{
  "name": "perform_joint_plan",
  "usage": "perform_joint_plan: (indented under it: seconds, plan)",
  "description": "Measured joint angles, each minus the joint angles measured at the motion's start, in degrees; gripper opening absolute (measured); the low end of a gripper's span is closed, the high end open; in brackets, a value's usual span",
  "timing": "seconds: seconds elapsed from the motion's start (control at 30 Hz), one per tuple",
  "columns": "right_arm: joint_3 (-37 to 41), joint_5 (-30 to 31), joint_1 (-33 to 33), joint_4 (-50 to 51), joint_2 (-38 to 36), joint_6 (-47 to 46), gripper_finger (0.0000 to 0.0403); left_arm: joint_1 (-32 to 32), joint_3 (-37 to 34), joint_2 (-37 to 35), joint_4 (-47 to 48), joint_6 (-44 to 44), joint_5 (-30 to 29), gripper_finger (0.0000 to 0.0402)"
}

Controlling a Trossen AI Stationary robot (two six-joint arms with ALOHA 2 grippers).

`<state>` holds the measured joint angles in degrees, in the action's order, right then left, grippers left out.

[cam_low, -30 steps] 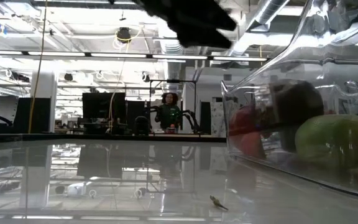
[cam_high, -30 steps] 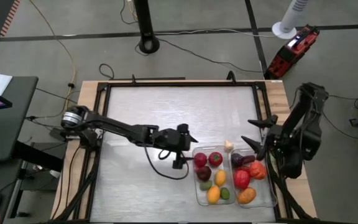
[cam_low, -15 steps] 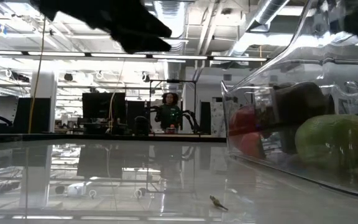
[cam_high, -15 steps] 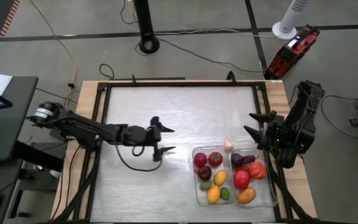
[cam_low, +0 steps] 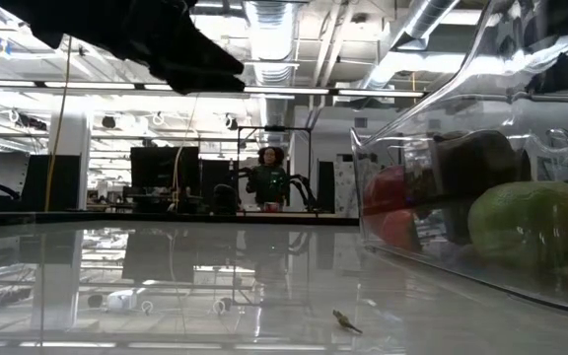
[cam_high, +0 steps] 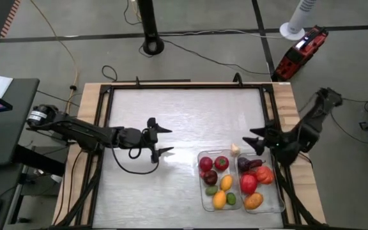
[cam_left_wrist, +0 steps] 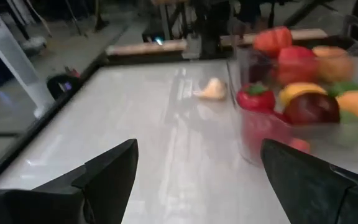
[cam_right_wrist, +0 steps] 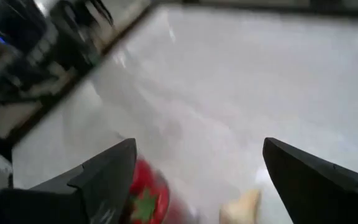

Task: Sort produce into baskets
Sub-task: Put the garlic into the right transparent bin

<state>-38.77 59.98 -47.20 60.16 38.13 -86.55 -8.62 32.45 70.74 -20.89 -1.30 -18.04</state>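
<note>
Left gripper [cam_high: 159, 140]: jaws wide, empty, over mid-table. Right gripper [cam_high: 252, 142]: jaws wide, empty, just beside the white piece [cam_high: 235, 149] lying on the table [cam_high: 184, 108] against two baskets [cam_high: 203, 195] holding the remaining produce [cam_high: 248, 184].

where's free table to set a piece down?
Bare top everywhere left and behind the bins, beyond the open left gripper. Crowded: both bins, plus the white piece below the open right gripper.

1. A pale, glossy table [cam_high: 171, 115] with a dark frame.
2. Two clear baskets [cam_high: 204, 191] of produce [cam_high: 248, 184] sit side by side at its near right.
3. One small pale piece [cam_high: 235, 149] lies loose just beside them.
</note>
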Motion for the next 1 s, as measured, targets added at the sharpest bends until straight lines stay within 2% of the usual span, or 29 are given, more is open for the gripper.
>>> perform_joint_plan:
  seconds: [0.1, 0.27, 0.43, 0.57, 0.67, 1.0]
  plan:
    - [-3.4, -13.4, 9.7, -2.3, 2.4, 5.8, 0.0374, 0.4, 0.0, 0.4, -2.5, -1.4, -0.9, 0.0325]
    - [-6.4, -38.2, 27.5, 1.3, 6.4, 10.0, 0.0374, 0.8, 0.0, 0.5, -3.0, -1.0, -1.5, 0.0325]
    - [-6.5, -55.9, 44.1, 0.0, 10.8, 16.6, 0.0374, 0.8, 0.0, 0.5, -2.6, -1.4, -1.8, 0.0325]
    - [-6.5, -65.8, 53.8, 0.0, 17.6, 20.8, 0.0374, 0.8, 0.0, 0.5, -2.3, -3.8, -1.9, 0.0325]
    - [-6.5, -71.8, 58.2, -1.6, 23.6, 23.3, 0.0374, 0.8, 0.0, 0.5, -1.4, -4.9, -1.9, 0.0325]
    - [-11.9, -81.1, 61.3, -1.8, 43.9, 29.2, 0.0374, 0.8, 0.0, 0.5, 1.2, -8.6, -1.8, 0.0325]
